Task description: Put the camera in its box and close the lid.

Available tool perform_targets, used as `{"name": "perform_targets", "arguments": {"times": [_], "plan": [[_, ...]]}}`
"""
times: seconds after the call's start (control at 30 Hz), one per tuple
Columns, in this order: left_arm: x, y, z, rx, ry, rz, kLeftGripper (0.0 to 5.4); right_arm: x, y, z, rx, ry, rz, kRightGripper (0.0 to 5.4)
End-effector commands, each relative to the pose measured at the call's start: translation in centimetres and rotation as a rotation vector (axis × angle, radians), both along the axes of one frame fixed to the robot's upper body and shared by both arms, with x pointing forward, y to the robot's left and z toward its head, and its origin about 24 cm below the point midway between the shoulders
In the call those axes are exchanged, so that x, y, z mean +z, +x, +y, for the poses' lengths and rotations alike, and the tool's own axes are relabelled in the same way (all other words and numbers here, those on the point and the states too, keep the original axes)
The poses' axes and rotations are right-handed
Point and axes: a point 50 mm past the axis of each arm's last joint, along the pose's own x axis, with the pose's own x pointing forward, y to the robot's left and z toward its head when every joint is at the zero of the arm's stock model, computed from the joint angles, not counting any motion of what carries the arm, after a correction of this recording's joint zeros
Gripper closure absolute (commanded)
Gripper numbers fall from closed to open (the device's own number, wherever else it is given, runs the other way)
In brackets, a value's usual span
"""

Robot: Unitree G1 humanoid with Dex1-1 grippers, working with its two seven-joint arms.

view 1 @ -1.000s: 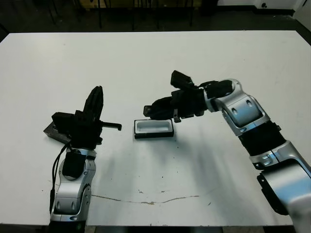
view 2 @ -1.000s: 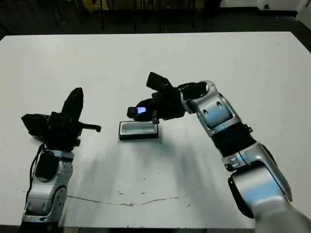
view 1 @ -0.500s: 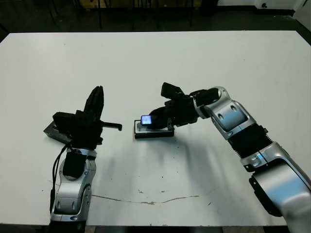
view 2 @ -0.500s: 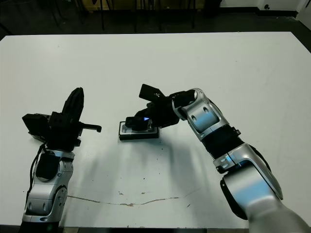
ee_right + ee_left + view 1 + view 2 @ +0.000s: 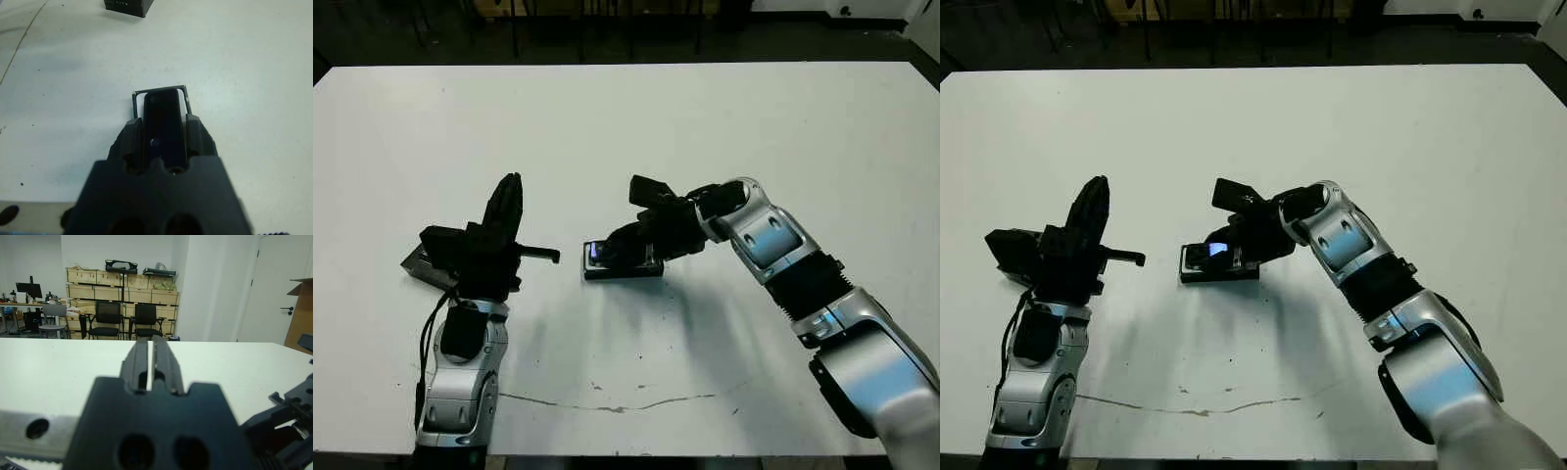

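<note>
The box (image 5: 652,269), a shallow black tray with a white lining, lies at mid-table. My right gripper (image 5: 623,251) is shut on the camera (image 5: 603,253), a slim black bar with a small blue-lit screen. It holds the camera low over the box, lying along it. In the right wrist view the camera (image 5: 164,122) sits between the fingers and covers most of the box (image 5: 138,96). The lid (image 5: 413,262) lies flat at the left, behind my left arm. My left gripper (image 5: 513,186) is raised there, pointing up, shut and holding nothing.
A thin crack line (image 5: 607,403) runs across the near part of the white table (image 5: 754,127). Office chairs (image 5: 120,318) and stacked wooden crates (image 5: 122,286) stand beyond the far edge.
My right gripper has moved left and down with the camera, from above the box's far right corner to low over the box. The left arm has not moved.
</note>
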Motion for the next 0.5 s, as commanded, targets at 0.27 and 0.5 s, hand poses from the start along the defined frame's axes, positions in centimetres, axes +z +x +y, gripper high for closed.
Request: {"name": "perform_targets", "arguments": {"times": [0.27,0.5], "plan": [[-0.76,-0.17,0.10,-0.003,-0.001,0.041,5.40,-0.25,0.55,-0.34,-0.002,-0.052,0.016,4.47],[-0.75,-0.18,0.07,-0.002,0.000,0.040,5.40,-0.61,0.50,-0.32,0.045,-0.102,-0.069,4.47]]}}
